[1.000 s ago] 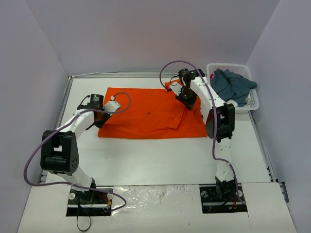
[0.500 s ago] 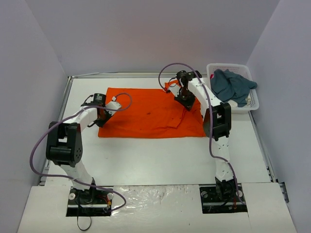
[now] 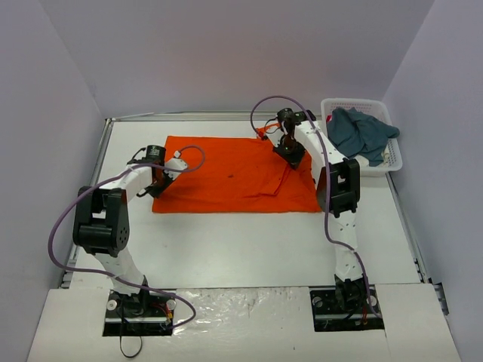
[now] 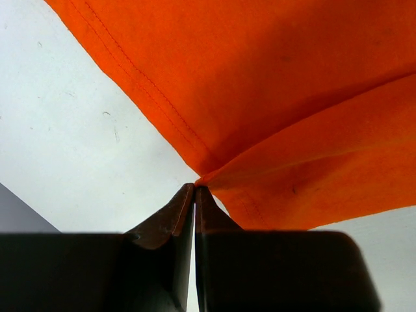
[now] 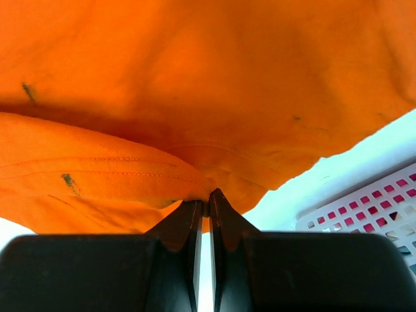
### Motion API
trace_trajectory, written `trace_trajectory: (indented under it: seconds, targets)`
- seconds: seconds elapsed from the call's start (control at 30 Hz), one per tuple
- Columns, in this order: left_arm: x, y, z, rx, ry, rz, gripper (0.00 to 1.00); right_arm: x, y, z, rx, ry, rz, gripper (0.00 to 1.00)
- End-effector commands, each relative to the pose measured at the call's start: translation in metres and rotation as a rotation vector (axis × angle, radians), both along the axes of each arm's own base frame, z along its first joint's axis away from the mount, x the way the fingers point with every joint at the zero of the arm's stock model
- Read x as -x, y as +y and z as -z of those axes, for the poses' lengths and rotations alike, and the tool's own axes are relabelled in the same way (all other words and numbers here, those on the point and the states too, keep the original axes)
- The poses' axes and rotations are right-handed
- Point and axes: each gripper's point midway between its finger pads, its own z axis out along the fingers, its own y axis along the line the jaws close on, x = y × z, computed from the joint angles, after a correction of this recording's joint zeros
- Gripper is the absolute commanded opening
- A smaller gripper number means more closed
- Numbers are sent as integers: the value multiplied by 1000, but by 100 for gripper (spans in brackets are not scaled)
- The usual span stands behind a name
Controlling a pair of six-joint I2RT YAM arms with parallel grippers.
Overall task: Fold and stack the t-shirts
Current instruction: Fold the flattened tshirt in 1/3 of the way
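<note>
Top external: left gripper (image 3: 157, 181) and right gripper (image 3: 289, 150), both clenched on the plain bright orange cloth t-shirt (image 3: 226, 175), have shifted slightly, tensioning it; the fold is likely just beginning.

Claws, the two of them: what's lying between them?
The orange t-shirt, spread on the table. The top view shows it stretching from the left claw to the right claw, each shut on an edge.
</note>
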Motion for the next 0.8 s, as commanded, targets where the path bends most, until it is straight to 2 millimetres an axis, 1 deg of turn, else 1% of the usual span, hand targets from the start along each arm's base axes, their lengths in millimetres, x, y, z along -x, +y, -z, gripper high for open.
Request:
trace_trajectory:
  seconds: [0.0,0.07,0.1,0.13,0.17,0.2,0.23,0.3,0.33,0.4,0.43,0.5,0.53,0.57,0.6,0.63,0.67,0.7,0.73,0.77]
  targets:
    - [-1,8,-19,-28,-46,-4,3,-5,-8,-24,-1,-60,47,0]
    - [1,8,-15,-34,-31,-4,3,-3,-12,-11,26,-37,62,0]
    - [2,9,-11,-36,-18,-5,11,-4,-18,-7,59,-39,73,0]
    - [4,8,-9,-38,-9,-3,16,-4,-19,0,73,-27,80,0]
    - [4,9,-7,-42,-3,-7,20,-5,-21,1,83,-27,88,6]
    - [5,9,-4,-50,6,-9,23,-5,-21,2,85,-30,93,18]
    - [6,10,-3,-51,12,-15,30,-6,-21,-1,81,-37,99,28]
    - [6,11,-3,-58,5,-30,34,-9,-19,-8,63,-66,107,34]
    - [5,13,-5,-63,-1,-35,36,-9,-17,-20,49,-89,105,35]
    - [2,14,-12,-64,-34,-54,38,-10,-15,-30,33,-121,109,39]
    - [1,15,-16,-67,-51,-64,39,-10,-14,-41,20,-143,109,40]
    - [-1,14,-27,-52,-85,-80,39,-9,-11,-51,0,-165,108,41]
    - [-1,12,-30,-36,-94,-80,39,-9,-11,-61,-10,-186,111,41]
    - [0,9,-33,-22,-97,-78,39,-7,-9,-62,-17,-186,108,41]
    - [1,6,-40,-1,-114,-83,39,-5,-6,-66,-35,-187,104,41]
    - [4,-1,-41,39,-104,-64,38,0,1,-73,-77,-189,91,41]
    - [8,-7,-42,74,-98,-50,33,7,6,-71,-93,-168,76,41]
    - [10,-13,-47,102,-104,-29,26,12,11,-71,-111,-158,62,41]
    - [14,-18,-47,128,-92,-9,18,17,17,-77,-132,-159,37,41]
    - [18,-28,-46,176,-81,19,4,22,22,-76,-139,-148,19,41]
